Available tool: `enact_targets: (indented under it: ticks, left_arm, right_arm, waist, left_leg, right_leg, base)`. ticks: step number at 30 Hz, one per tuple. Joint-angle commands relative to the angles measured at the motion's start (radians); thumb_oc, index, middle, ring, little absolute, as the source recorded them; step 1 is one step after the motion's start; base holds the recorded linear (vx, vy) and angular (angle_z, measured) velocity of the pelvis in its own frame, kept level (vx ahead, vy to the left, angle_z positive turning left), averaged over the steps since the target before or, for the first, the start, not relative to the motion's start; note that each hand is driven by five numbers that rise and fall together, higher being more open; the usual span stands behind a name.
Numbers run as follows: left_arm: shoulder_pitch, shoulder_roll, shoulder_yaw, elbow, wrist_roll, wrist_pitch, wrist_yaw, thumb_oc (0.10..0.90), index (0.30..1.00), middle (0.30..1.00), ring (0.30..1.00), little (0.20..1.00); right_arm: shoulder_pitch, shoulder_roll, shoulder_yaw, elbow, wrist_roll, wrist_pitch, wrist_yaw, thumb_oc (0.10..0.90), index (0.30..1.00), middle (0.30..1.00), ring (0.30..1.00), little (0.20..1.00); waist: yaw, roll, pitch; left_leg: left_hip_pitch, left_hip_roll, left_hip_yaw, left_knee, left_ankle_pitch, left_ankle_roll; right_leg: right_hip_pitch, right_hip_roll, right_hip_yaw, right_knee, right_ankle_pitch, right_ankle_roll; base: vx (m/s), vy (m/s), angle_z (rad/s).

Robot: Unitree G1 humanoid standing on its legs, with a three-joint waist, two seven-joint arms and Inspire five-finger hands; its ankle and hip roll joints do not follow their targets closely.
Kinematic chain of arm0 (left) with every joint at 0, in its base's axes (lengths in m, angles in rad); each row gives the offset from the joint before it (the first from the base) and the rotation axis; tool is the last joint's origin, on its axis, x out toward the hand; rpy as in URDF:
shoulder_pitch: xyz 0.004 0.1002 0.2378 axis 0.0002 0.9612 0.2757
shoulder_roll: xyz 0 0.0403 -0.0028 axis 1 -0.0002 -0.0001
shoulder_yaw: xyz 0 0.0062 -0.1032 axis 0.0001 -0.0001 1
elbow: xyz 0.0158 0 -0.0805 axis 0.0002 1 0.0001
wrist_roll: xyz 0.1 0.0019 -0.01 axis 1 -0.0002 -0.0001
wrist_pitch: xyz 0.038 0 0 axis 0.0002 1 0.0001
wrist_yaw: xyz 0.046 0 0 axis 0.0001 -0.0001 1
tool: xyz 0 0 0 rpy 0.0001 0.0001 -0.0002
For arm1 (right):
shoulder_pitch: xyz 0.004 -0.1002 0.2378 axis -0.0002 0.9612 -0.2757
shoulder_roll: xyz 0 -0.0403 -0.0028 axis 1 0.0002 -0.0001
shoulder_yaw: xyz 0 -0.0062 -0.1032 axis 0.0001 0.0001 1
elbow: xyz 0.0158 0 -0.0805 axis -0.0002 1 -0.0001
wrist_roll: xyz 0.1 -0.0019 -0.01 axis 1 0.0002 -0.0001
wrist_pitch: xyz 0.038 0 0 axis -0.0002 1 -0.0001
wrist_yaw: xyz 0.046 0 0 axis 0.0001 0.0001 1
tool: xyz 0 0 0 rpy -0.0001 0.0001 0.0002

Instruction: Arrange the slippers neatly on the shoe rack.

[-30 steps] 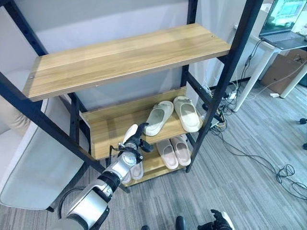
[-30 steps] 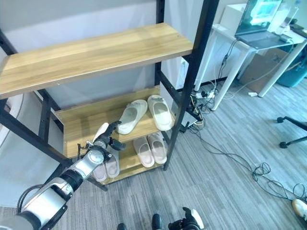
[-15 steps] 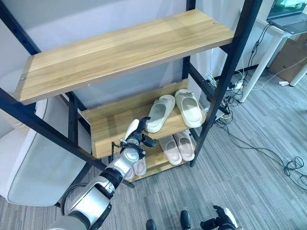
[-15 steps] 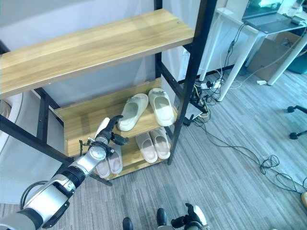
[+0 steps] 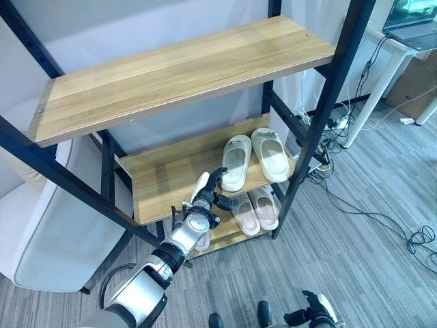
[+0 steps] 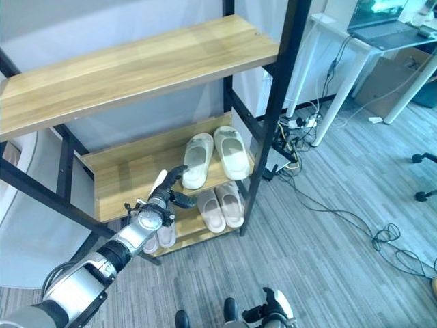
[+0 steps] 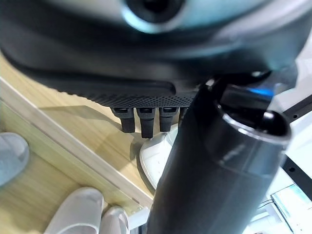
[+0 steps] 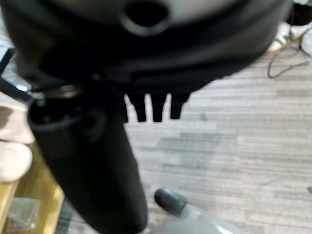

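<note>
The left hand (image 5: pixel 208 198) reaches with straight, empty fingers toward the crooked slipper (image 5: pixel 236 152) on the rack's middle shelf (image 5: pixel 160 179), and a hard push could knock it into its neighbour (image 5: pixel 271 154) or off the edge.

Shoe rack (image 5: pixel 321 116): top shelf (image 5: pixel 177 75) bare; middle shelf (image 5: pixel 164 178) free on its left half, its right half taken by a cream slipper pair (image 5: pixel 256 157). Left hand (image 5: pixel 208 198), fingers relaxed, hangs at that shelf's front edge, just beside the pair. Black uprights and a diagonal brace (image 5: pixel 61 178) bound access; bottom shelf (image 5: pixel 222 236) crowded by pink slippers (image 5: pixel 254 210).
</note>
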Motion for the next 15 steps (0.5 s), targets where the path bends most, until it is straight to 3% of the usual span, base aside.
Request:
enact_targets:
  ticks: [1, 15]
  left_arm:
    - [-0.125, -0.070, 0.021, 0.068, -0.017, -0.101, -0.020, 0.800, 0.900, 0.900, 0.900, 0.900]
    - [-0.115, -0.126, -0.006, 0.066, -0.047, -0.105, -0.032, 0.800, 0.900, 0.900, 0.900, 0.900]
  right_arm:
    - [-0.004, 0.042, 0.024, 0.016, 0.004, -0.020, -0.006, 0.800, 0.900, 0.900, 0.900, 0.900]
    - [-0.003, 0.041, 0.021, 0.024, 0.022, -0.021, -0.003, 0.800, 0.900, 0.900, 0.900, 0.900]
  waist:
    - [-0.011, -0.017, -0.018]
    - [-0.032, -0.011, -0.016]
  left_leg:
    - [0.047, 0.032, 0.052, 0.008, -0.103, -0.049]
    - [0.064, 0.042, 0.066, 0.008, -0.107, -0.051]
  right_leg:
    - [0.017, -0.053, 0.073, 0.005, -0.094, 0.114]
    - [0.028, -0.045, 0.088, 0.005, -0.100, 0.108]
  base:
    - [0.00, -0.010, -0.07]
    - [0.00, -0.014, -0.03]
